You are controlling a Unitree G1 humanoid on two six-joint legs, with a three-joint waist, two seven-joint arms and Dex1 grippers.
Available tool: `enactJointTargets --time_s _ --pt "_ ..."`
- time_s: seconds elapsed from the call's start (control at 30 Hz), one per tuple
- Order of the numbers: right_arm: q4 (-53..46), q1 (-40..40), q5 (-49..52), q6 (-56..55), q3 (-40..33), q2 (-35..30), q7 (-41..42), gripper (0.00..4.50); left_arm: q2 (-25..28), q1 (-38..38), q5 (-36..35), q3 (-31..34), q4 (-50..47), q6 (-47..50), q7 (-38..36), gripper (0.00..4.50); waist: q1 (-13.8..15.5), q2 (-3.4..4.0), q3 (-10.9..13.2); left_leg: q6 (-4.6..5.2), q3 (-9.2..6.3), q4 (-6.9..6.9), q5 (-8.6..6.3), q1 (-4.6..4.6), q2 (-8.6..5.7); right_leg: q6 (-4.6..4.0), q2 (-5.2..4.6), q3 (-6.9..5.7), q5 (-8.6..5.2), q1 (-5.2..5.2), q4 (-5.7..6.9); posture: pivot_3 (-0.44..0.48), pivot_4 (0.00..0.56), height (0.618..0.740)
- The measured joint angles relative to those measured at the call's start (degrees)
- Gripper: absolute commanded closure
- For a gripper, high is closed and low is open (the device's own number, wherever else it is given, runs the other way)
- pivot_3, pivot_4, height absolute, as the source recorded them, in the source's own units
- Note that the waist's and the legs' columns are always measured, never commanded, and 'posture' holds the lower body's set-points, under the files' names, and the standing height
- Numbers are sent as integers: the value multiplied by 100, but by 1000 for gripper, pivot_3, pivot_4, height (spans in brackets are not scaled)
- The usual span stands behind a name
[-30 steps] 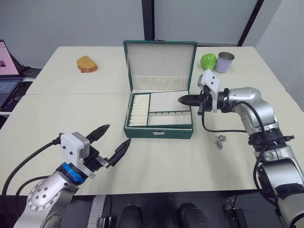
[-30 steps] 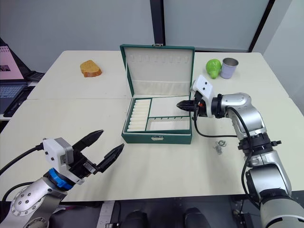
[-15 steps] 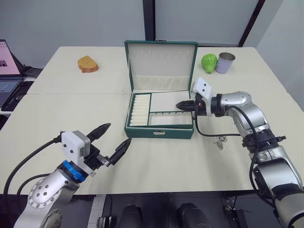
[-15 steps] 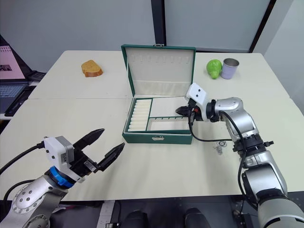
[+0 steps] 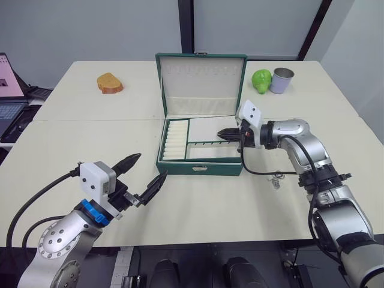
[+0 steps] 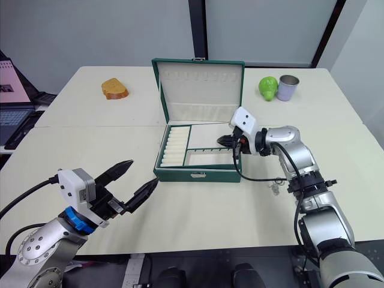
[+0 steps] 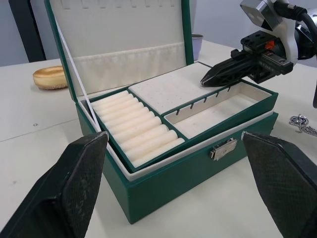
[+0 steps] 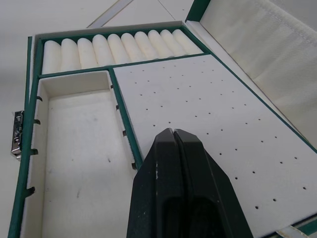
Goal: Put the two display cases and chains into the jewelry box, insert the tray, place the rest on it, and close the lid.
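Left eye view, working left to right for you: a laptop point(image 5: 11, 105) sits off the far-left edge of the cream surface point(image 5: 72, 150), and a brown bread-like lump point(image 5: 110, 81) lies on the far left part of it. Your left gripper point(image 5: 144, 173) hangs low over the near-left surface, close to the box, its jaws released and spread wide with nothing between them. In the middle stands the jewelry box point(image 5: 201, 167), the lid point(image 5: 201, 84) raised upright behind it, cream lining and a row of small hooks facing you, the metal clasp point(image 7: 223, 148) on the front wall. The tray point(image 7: 171, 116) is in the box but not fully seated, its right end still above the rim: ribbed ring-roll section on its left, a flat perforated pad at the back right, a shallow slotted compartment at the front right, all bare. Your right gripper point(image 5: 223, 134) reaches in from the right, its tips over the perforated pad near the divider; the right wrist view shows the jaws clenched together, gripping nothing. You cannot tell from these views whether the tips touch the pad. The rest point(image 5: 276, 179), a small silvery heap, lies on the surface right of the box's front corner, beneath your right forearm. At the far right back stand a green round fruit point(image 5: 261, 79) and just beside it a grey cup point(image 5: 281, 80).
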Motion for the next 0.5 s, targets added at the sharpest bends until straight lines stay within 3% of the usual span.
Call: enactJointTargets --time_s 0.5 --pt "138 71 -38 12 70 244 19 4486 0 -139 -6 -58 -11 113 9 0 -18 -8 -10 0 -1 -2 0 1 2 0 2 -1 0 2 -2 0 150 740"
